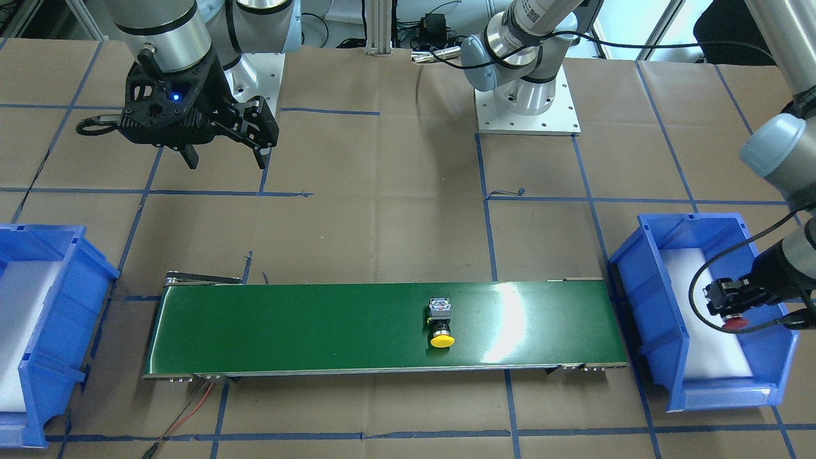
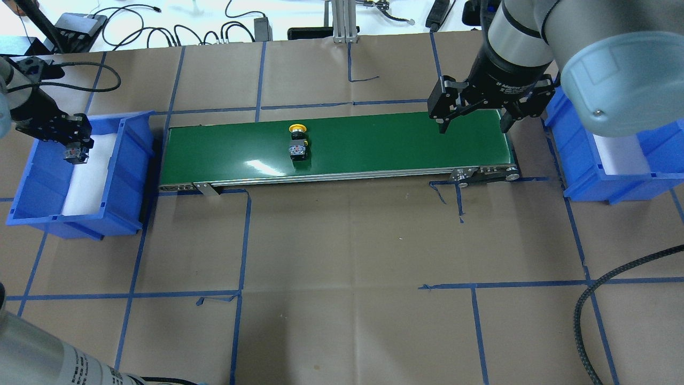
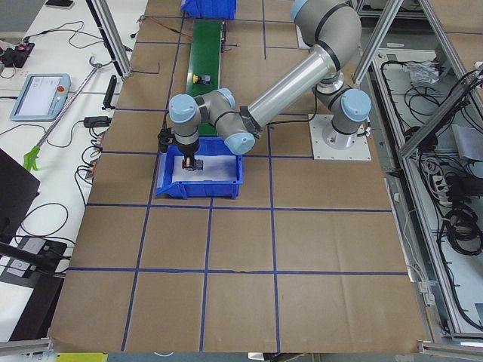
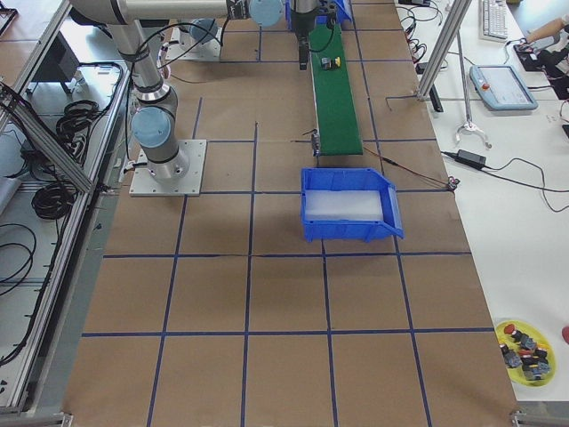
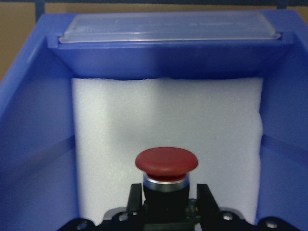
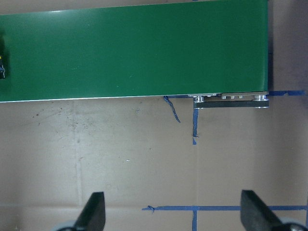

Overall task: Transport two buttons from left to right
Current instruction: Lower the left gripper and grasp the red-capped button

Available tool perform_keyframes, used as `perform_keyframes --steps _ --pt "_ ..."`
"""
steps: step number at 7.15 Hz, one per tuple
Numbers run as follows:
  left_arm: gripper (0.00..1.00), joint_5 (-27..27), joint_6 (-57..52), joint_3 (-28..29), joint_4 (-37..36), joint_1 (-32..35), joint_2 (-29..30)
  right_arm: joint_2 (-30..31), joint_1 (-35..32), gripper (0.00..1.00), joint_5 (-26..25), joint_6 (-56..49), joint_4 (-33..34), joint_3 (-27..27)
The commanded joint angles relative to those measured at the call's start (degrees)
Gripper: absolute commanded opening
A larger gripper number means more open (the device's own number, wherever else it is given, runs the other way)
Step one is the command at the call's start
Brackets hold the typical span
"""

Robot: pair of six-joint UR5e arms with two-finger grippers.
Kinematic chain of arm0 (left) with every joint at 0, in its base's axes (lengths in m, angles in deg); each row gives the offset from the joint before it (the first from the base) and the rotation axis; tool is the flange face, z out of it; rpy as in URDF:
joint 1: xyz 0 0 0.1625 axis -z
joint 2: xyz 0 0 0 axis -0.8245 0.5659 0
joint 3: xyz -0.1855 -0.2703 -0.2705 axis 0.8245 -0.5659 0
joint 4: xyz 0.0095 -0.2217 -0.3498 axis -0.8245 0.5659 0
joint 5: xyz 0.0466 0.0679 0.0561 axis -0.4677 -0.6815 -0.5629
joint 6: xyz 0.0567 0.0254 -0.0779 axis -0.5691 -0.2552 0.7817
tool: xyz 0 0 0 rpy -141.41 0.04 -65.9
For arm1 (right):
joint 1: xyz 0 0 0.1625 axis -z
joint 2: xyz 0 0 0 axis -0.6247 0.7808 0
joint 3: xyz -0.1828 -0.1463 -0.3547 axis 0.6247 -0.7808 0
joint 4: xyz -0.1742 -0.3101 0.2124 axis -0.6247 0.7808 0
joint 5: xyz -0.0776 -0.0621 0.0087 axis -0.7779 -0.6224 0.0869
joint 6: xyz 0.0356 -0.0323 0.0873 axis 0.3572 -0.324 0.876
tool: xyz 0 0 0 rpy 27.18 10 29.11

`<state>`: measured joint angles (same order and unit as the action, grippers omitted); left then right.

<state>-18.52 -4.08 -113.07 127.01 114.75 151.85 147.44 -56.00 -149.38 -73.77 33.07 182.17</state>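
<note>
Buttons, two: yellow button [image 1: 440, 324] on belt [image 1: 287, 325], red button [image 5: 166, 163] pinched by left tool [image 5: 169, 193]; right tool [image 2: 473, 127] spread, empty.

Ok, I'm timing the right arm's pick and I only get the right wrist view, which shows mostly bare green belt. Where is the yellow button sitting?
Observer: The yellow button lies on its side about mid-length on the belt, well to the left of the open right gripper, which hovers at the belt's right end.
Operator: And the red one?
Observer: The left gripper is shut on the red button, holding it over the white foam inside the left blue bin.
</note>
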Motion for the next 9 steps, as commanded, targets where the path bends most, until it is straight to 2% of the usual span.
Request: perform_keyframes --steps 1,2,5,6,9 --pt "0.00 -0.60 -0.06 4.12 11.87 0.12 -5.60 -0.16 0.00 1.00 -0.25 0.02 0.00 0.00" --pt "0.00 -1.13 0.02 5.10 15.05 0.29 -7.36 -0.25 0.00 1.00 -0.43 -0.15 0.00 0.00" --pt "0.00 -1.13 1.43 4.32 15.17 1.17 -7.38 -0.25 0.00 1.00 -0.26 -0.06 0.00 0.09" --pt "0.00 -1.05 1.95 3.71 14.48 2.57 -6.68 -0.69 0.00 1.00 -0.17 -0.15 0.00 0.00" --pt "0.00 -0.87 12.82 3.71 14.21 11.08 -6.06 -0.87 0.00 1.00 -0.17 0.81 0.26 0.00"
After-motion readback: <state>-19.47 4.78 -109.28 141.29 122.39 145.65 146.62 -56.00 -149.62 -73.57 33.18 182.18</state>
